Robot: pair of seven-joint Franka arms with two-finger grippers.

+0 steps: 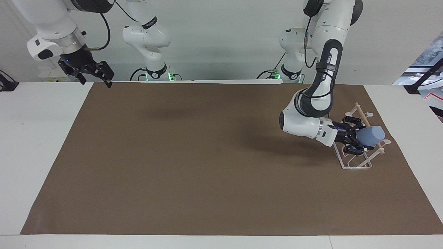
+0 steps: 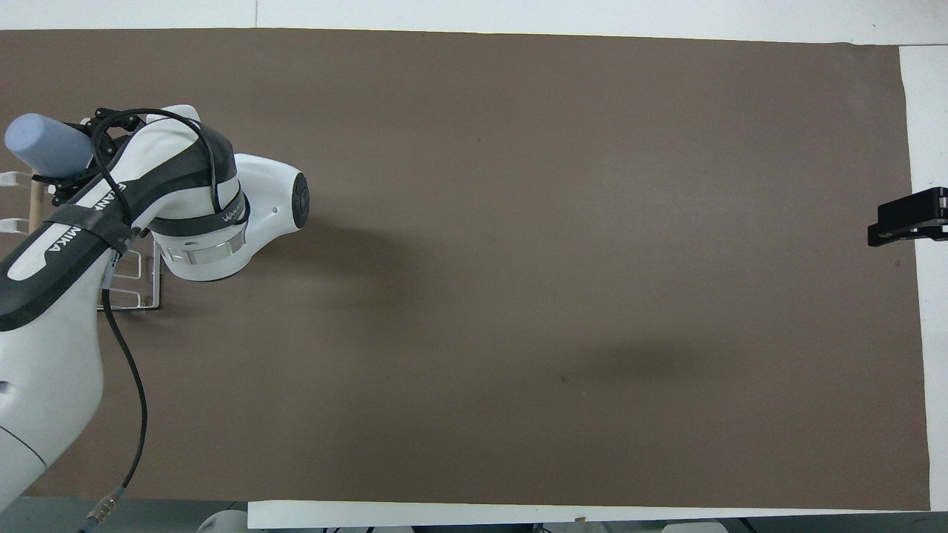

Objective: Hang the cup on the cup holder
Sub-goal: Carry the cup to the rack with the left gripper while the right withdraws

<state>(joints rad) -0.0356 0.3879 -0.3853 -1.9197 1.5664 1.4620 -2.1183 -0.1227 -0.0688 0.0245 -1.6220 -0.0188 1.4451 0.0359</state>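
Brown paper mat (image 1: 207, 166) covers my white counter (image 1: 38, 138). Item one: white wire cup holder (image 1: 356, 162) with wooden dowel (image 1: 360, 112), at my left arm's end. Item two: light-blue cup (image 1: 371, 135), lying sideways over the holder, touching its dowel, clamped in my left tool (image 1: 356, 138). Item three: my right tool (image 1: 93, 71), fingers apart, waiting above the middle of the mat's edge at my right arm's end.

Mat (image 1: 207, 166): I see it bare from centre through the right arm's end, open passage | Left arm's end: cup holder (image 1: 356, 152) stands on mat, left gripper (image 1: 358, 140) and cup (image 1: 371, 135) over its prongs, blocking approach there | Right gripper (image 1: 93, 74): raised by the middle of the mat's edge, off the working area
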